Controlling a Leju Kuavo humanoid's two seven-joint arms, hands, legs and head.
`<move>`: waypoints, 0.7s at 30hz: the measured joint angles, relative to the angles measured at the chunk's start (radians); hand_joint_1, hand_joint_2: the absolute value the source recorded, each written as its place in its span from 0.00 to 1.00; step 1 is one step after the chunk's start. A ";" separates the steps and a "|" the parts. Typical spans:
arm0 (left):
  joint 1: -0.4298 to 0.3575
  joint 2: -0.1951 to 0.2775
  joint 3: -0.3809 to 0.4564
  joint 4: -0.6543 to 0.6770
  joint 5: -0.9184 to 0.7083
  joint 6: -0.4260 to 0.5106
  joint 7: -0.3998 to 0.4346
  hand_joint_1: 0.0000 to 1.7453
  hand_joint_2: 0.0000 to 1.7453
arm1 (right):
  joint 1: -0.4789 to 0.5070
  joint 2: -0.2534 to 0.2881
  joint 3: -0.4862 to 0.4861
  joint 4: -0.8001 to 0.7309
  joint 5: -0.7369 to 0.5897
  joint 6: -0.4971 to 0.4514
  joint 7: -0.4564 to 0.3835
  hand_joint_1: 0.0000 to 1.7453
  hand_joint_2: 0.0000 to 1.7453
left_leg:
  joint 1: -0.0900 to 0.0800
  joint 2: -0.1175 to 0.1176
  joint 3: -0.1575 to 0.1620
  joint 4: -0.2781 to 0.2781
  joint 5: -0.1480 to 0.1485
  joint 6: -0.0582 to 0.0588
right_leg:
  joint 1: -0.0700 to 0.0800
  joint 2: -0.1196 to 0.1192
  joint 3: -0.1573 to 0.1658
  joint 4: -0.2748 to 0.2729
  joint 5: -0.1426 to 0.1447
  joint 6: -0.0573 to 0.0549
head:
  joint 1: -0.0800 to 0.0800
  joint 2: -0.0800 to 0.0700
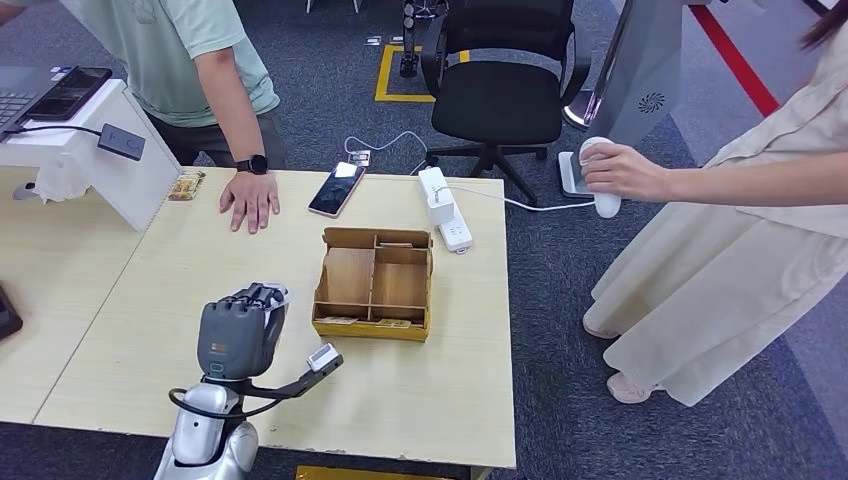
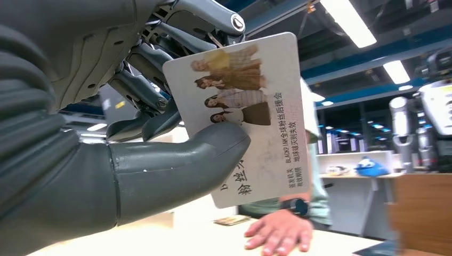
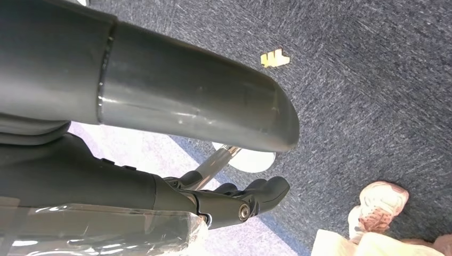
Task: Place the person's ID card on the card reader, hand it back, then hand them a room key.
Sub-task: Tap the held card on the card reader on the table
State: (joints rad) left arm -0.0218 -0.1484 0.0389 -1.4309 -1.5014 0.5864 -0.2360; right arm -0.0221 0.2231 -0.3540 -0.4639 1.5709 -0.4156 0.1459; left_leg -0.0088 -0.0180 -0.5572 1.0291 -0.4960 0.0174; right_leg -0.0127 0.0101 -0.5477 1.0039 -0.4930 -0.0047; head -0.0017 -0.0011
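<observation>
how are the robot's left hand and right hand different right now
The left hand is raised over the table, while the right hand hangs over the carpet. The left hand pinches a printed card between thumb and fingers; the right hand holds nothing, its fingers apart. A person's hand lies flat on the table past the left hand; a shoe lies below the right hand. Both hands are dark grey.

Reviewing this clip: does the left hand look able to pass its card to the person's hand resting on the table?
Probably yes: the left hand pinches the card, and bare table lies between it and the person's hand.
</observation>
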 joint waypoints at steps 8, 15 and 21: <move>0.018 0.003 0.055 -0.002 0.000 0.003 0.014 0.96 1.00 | 0.007 0.002 0.000 -0.004 0.000 -0.001 -0.002 0.00 0.00 | 0.000 0.000 0.000 0.000 0.000 0.000 | 0.000 0.000 0.000 0.000 0.000 0.000 | 0.000 0.000; 0.035 0.003 0.082 -0.002 -0.007 0.000 0.023 0.97 1.00 | 0.012 0.002 -0.007 -0.007 0.000 -0.004 -0.002 0.00 0.00 | 0.000 0.000 0.000 0.000 0.000 0.000 | 0.000 0.000 0.000 0.000 0.000 0.000 | 0.000 0.000; 0.066 0.003 0.101 0.000 -0.007 0.000 0.038 0.96 1.00 | 0.021 0.003 -0.024 -0.014 0.000 -0.012 -0.002 0.00 0.00 | 0.000 0.000 0.000 0.000 0.000 0.000 | 0.000 0.000 0.000 0.000 0.000 0.000 | 0.000 0.000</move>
State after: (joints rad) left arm 0.0443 -0.1455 0.1402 -1.4313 -1.5087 0.5866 -0.1985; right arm -0.0008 0.2263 -0.3780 -0.4777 1.5709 -0.4277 0.1435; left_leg -0.0087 -0.0179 -0.5574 1.0291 -0.4961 0.0174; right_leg -0.0127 0.0101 -0.5481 1.0039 -0.4932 -0.0047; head -0.0018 -0.0011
